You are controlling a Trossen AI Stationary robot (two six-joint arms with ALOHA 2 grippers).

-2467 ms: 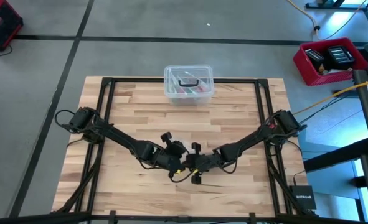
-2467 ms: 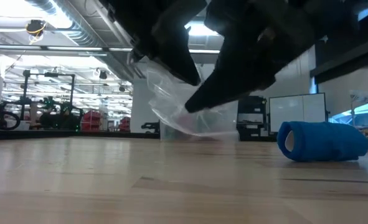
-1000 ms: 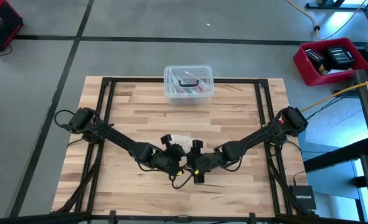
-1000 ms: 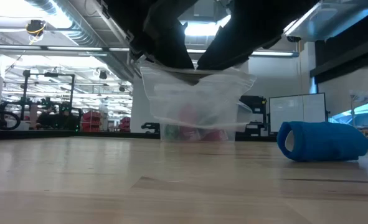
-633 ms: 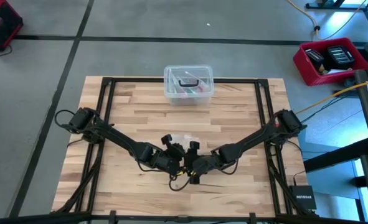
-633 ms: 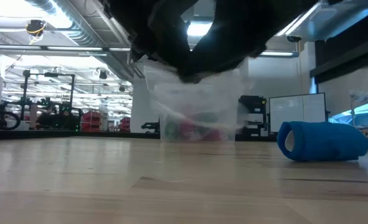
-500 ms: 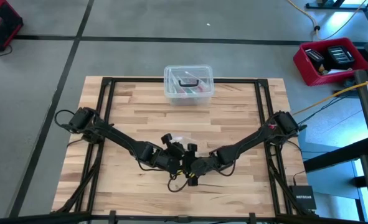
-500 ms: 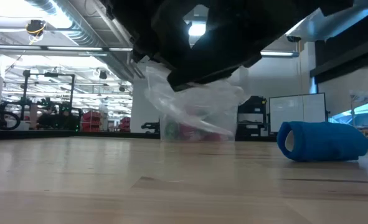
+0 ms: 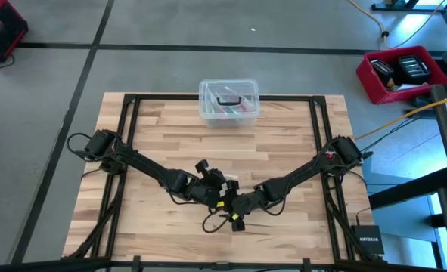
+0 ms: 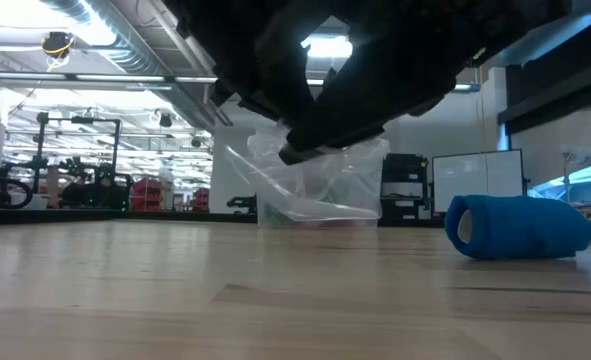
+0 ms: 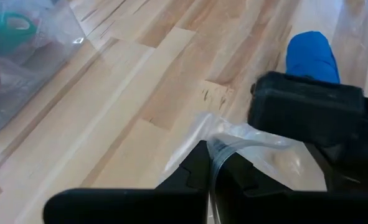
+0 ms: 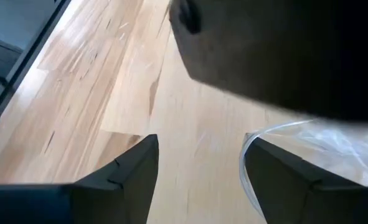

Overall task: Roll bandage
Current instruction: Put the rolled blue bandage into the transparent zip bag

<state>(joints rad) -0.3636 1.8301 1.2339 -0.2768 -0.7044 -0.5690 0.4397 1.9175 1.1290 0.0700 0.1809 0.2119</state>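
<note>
The bandage (image 10: 520,228) is a compact blue roll lying on its side on the wooden table; the left wrist view shows the bandage (image 11: 311,56) beyond both grippers. No gripper touches it. My left gripper (image 11: 208,183) is shut on a small clear plastic bag (image 10: 315,185) held above the table's middle (image 9: 221,189). My right gripper (image 12: 199,180) is open right beside it (image 9: 232,202), one finger (image 12: 283,177) at the bag's rim (image 12: 251,152). My left gripper pinches the bag's rim (image 11: 212,152) between its two fingers, slanting down from the table's left. The bag hangs slack below the fingers, clear of the table. My right gripper has one finger beside the bag's rim; I cannot tell whether it touches.
A clear plastic lidded box (image 9: 228,102) with coloured items stands at the table's far edge, also in the left wrist view (image 11: 15,56). Black frame rails (image 9: 128,121) run along the table's left and right sides. Bare wood lies around the bandage.
My right gripper has gone toward my left gripper, up to the bag's mouth. The bag, which hung flat and broad, now hangs bunched and slanted, still clear of the table. The bandage has kept still.
</note>
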